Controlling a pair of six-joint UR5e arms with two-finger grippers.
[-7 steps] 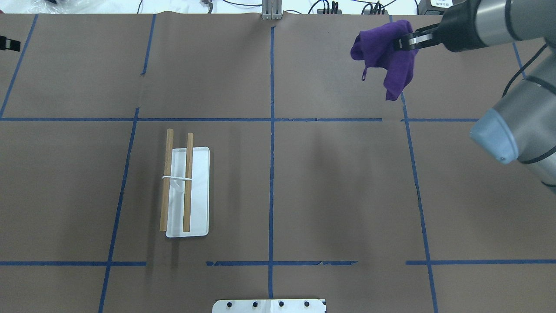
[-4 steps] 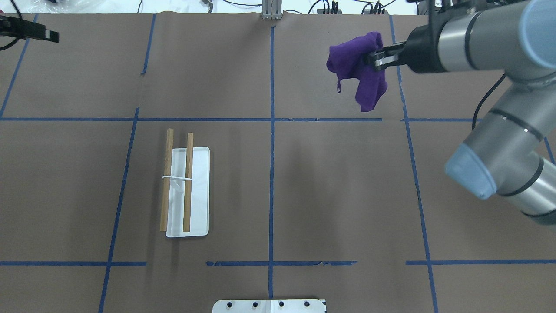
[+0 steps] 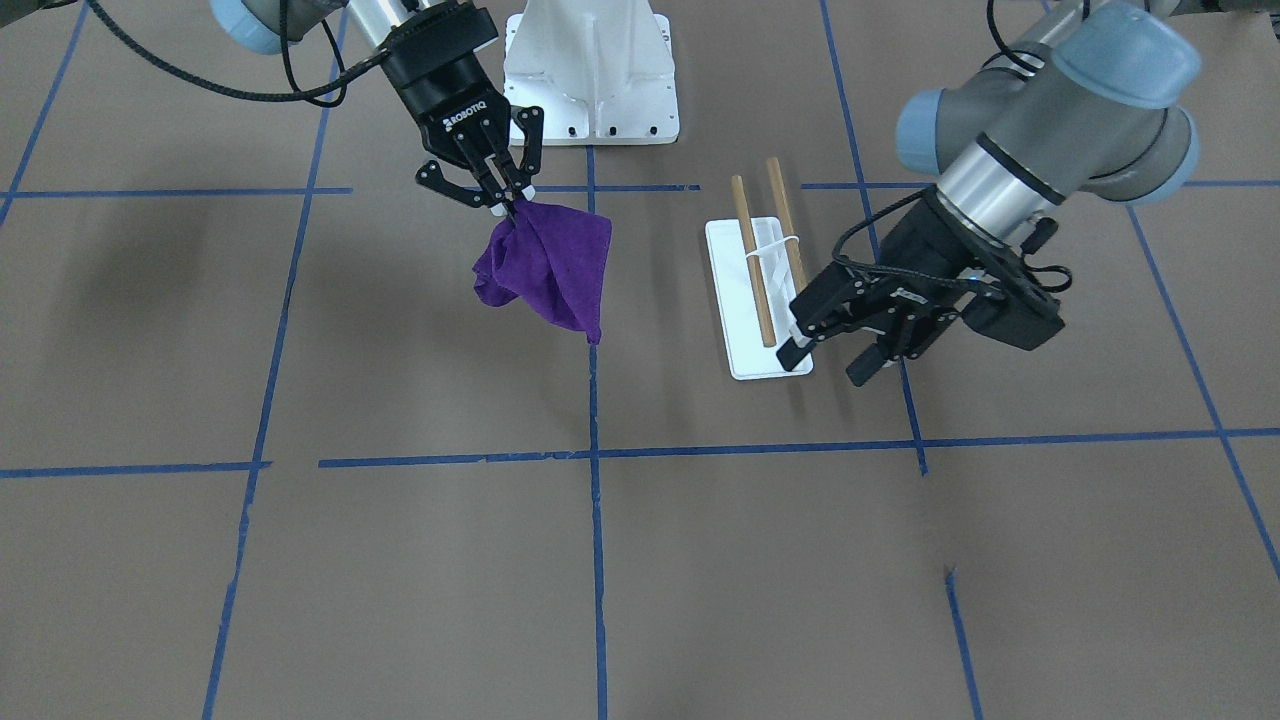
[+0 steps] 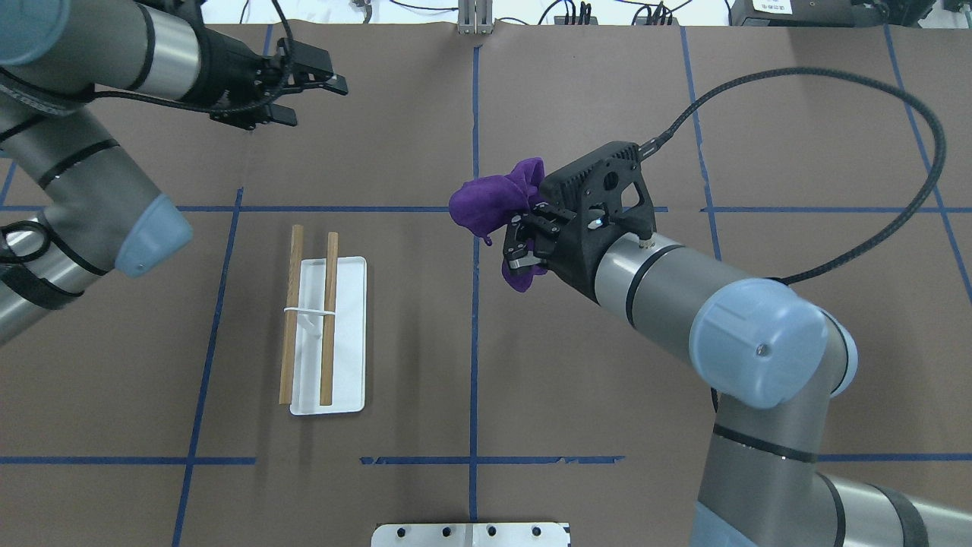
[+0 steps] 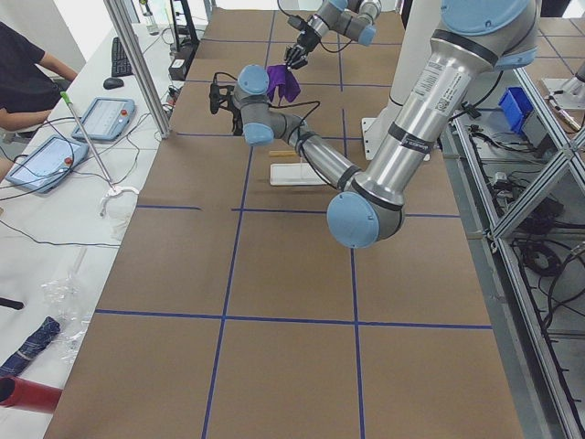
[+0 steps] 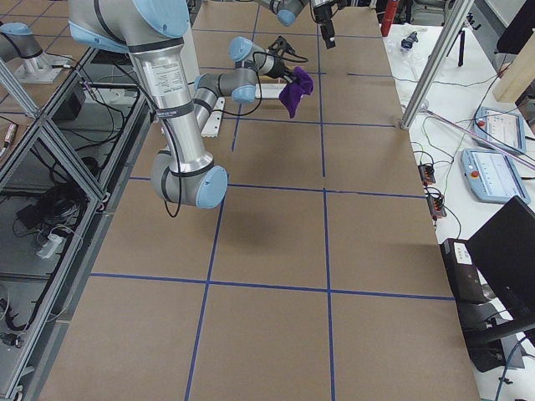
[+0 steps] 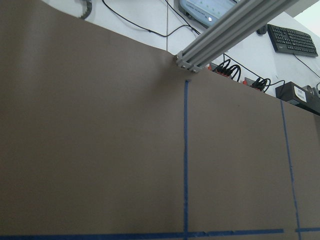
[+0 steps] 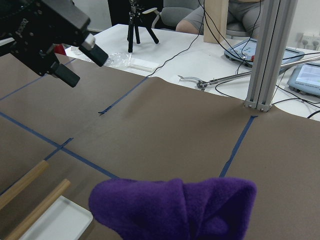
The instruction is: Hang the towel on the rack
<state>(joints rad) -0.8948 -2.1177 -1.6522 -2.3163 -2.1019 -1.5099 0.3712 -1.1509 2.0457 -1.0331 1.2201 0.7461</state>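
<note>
My right gripper [image 4: 522,245] is shut on a bunched purple towel [image 4: 490,205] and holds it above the table near the middle; it shows in the front view too [image 3: 505,195], with the towel [image 3: 552,262] hanging below. The right wrist view shows the towel [image 8: 175,210] at the bottom. The rack [image 4: 328,319] stands left of centre: two wooden dowels over a white base [image 4: 351,342], apart from the towel. My left gripper [image 4: 315,101] is open and empty, up over the table's far left. In the front view it [image 3: 830,362] hovers beside the rack [image 3: 752,270].
The white bolted pedestal [image 3: 590,70] stands at the robot's edge of the table. An aluminium post [image 4: 474,19] rises at the far edge. The right arm's black cable [image 4: 911,114] loops over the far right. Blue tape lines grid the brown table cover [image 4: 607,380].
My right gripper has carried the towel from the far right corner toward the table's middle and nearer the rack. My left arm has swung in from the left edge over the far left.
</note>
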